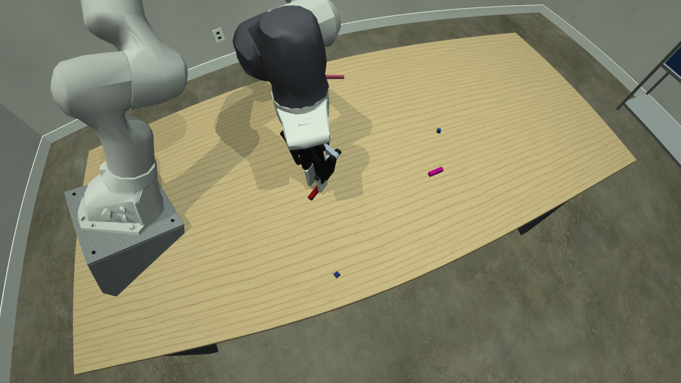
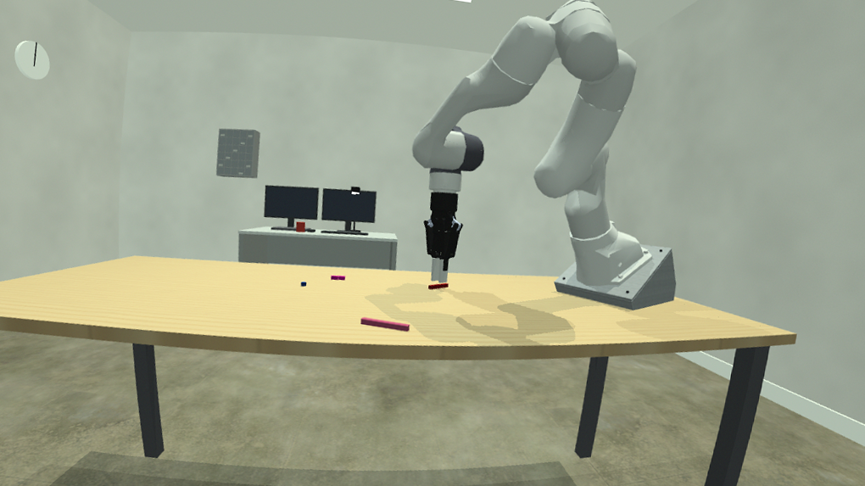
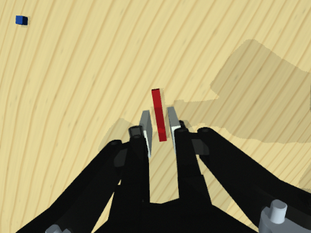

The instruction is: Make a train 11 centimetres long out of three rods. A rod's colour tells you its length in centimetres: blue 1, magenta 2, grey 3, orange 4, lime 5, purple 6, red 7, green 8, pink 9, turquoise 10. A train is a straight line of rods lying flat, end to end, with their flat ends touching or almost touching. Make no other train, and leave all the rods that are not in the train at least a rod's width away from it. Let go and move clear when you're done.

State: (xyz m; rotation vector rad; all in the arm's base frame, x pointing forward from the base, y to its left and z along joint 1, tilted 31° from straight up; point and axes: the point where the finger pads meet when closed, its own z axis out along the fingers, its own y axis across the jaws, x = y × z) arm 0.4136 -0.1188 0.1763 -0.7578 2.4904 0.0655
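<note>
A red rod (image 1: 313, 192) lies flat on the wooden table near its middle. My gripper (image 1: 320, 183) hangs straight down just above the rod's far part. In the wrist view the red rod (image 3: 159, 114) runs between my two fingertips, with a gap on each side. The fingers are narrowly open and hold nothing. A magenta rod (image 1: 435, 171) lies to the right. One blue rod (image 1: 438, 130) lies beyond it and another blue rod (image 1: 336, 274) lies near the front edge. A pink rod (image 1: 334, 76) lies at the back, partly hidden by my arm.
The robot base (image 1: 121, 214) stands at the table's left end. In the exterior view the pink rod (image 2: 384, 323) lies near the table's edge, and the red rod (image 2: 438, 286) lies under my gripper (image 2: 439, 273). A blue rod (image 3: 22, 20) shows in the wrist view.
</note>
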